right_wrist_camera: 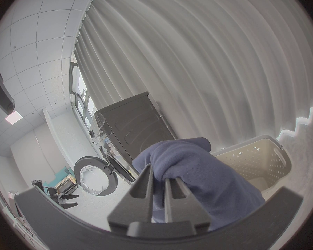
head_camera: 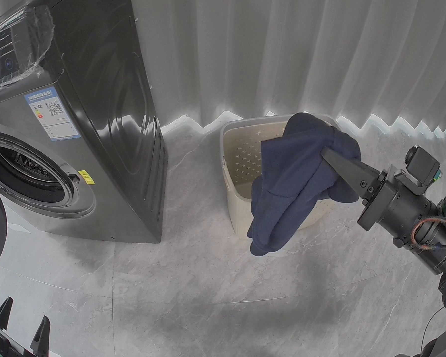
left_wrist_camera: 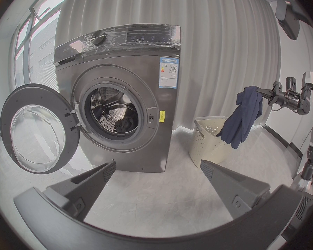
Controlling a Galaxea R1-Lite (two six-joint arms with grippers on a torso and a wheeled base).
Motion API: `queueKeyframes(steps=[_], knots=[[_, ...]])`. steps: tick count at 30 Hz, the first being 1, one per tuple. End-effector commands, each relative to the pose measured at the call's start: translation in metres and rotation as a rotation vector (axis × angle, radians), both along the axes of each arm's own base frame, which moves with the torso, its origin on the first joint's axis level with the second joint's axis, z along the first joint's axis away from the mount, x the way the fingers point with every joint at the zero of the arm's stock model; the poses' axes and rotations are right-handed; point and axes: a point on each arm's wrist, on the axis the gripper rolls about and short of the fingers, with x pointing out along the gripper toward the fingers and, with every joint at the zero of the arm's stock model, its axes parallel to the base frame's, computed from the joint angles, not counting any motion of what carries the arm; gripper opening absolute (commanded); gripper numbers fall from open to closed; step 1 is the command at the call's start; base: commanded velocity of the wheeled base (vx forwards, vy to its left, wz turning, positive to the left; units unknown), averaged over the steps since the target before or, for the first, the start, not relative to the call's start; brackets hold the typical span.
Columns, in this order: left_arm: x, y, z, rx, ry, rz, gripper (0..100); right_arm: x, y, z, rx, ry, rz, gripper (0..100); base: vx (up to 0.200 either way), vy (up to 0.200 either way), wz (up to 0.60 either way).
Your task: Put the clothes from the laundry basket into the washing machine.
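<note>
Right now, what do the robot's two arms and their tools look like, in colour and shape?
The right tool has two dark grey, wedge-shaped fingers tapering to points, on a black round wrist. Orange and green cables loop beside the wrist, and a small black box sits on top. The left tool has the same pointed dark fingers.

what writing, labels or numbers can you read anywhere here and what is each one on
No text here is legible.
On the washing machine front, the blue and white label with a code square: print too small to read.
Beside the door opening, the yellow sticker: too small to read.
Under plastic film, the control panel markings: blurred, unreadable.
</note>
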Motion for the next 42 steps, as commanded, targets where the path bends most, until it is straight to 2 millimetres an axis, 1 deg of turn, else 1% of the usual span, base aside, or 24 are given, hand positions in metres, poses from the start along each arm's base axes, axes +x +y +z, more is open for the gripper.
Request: queueKeyframes(steps=[1, 28, 34, 42], knots=[[0.0002, 0.0000, -0.0050, 0.000, 0.005, 0.000, 100, -0.0003, -0.0011, -0.0014, -0.003, 0.004, -0.001, 0, 0.000, 0.200, 0.00], [0.0002, 0.0000, -0.0050, -0.003, 0.005, 0.000, 100, 0.0007, -0.0020, -0.0006, -0.001, 0.001, -0.007, 0, 0.000, 0.200, 0.00], [0.0003, 0.0000, -0.0049, -0.001, 0.007, -0.001, 100, 0.0003, -0.0014, -0.0017, -0.005, 0.005, -0.003, 0, 0.000, 0.000, 0.00], [0.0003, 0.0000, -0.0049, -0.003, 0.007, -0.001, 100, 0.0003, -0.0013, -0.0017, -0.005, 0.004, 0.000, 0, -0.200, 0.000, 0.00]])
